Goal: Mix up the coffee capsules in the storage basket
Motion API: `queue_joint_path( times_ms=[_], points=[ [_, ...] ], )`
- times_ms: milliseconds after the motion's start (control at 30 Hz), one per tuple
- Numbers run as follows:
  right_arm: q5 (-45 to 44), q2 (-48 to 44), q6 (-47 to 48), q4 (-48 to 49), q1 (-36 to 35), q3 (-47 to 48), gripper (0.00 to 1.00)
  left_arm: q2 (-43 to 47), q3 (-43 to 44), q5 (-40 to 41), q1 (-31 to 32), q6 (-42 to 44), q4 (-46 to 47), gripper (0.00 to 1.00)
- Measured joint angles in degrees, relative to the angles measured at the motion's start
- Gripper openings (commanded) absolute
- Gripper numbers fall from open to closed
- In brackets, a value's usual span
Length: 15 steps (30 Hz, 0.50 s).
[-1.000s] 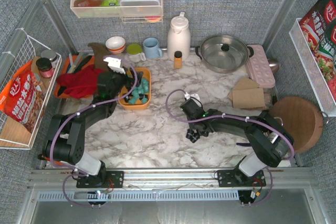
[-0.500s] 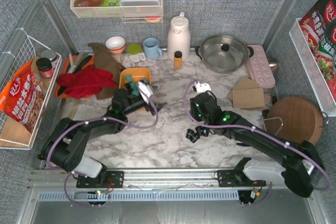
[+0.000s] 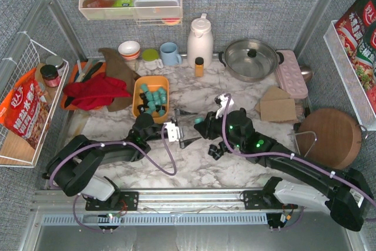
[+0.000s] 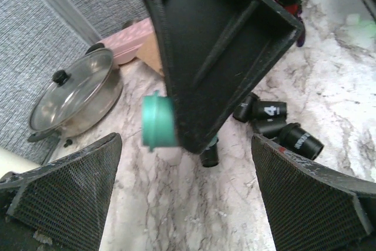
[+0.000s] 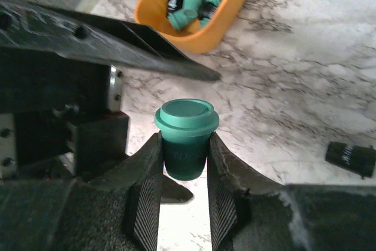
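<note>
— Where is our teal capsule (image 5: pixel 186 136)?
— Clamped by its body in our right gripper (image 5: pixel 183 145), above the marble table (image 3: pixel 194 95). It faces our left gripper (image 4: pixel 185 163), whose jaws stand wide apart.
— And the storage basket (image 3: pixel 151 80)?
— Behind the left gripper, holding teal and black coffee capsules (image 3: pixel 154 101). A few loose black capsules (image 3: pixel 218 150) lie under our right arm.

My left gripper (image 3: pixel 188 127), jaws spread wide, sits squarely between the right gripper (image 5: pixel 183 144) with its teal capsule (image 5: pixel 186 123) and the storage basket (image 3: pixel 136 89), so I have no straight path across. I see bare table (image 3: pixel 188 93) on the far side as a way round. Loose black capsules (image 3: pixel 216 150) crowd the near side.
</note>
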<state>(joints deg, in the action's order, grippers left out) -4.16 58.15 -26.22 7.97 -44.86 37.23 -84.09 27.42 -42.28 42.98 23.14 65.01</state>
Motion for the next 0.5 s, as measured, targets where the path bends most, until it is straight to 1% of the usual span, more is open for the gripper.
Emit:
queue_joint_path(
  times_ms=[200,233,300,333,433,500],
  points=[
    [1.8,0.8,-1.0,4.3,-1.8,0.0,0.15,-0.3,-0.1,0.4,1.2,0.2,0.8,0.99],
    [1.9,1.0,-1.0,4.4,-2.0,0.0,0.15,-0.2,-0.2,0.6,1.2,0.1,0.9,0.97],
    [2.2,1.5,-1.1,4.6,-2.4,0.0,0.16,0.3,-0.2,0.8,1.3,-0.1,1.0,0.89],
    [2.4,1.7,-1.3,4.7,-2.5,0.0,0.17,0.5,-0.2,0.8,1.4,-0.3,1.2,0.82],
    [2.7,2.2,-1.5,4.7,-2.7,0.1,0.23,1.1,-0.4,1.2,1.5,-0.3,1.7,0.64],
    [2.6,2.4,-1.8,4.8,-2.8,0.3,0.28,1.3,-0.5,1.1,1.5,-0.2,1.8,0.56]
  ],
)
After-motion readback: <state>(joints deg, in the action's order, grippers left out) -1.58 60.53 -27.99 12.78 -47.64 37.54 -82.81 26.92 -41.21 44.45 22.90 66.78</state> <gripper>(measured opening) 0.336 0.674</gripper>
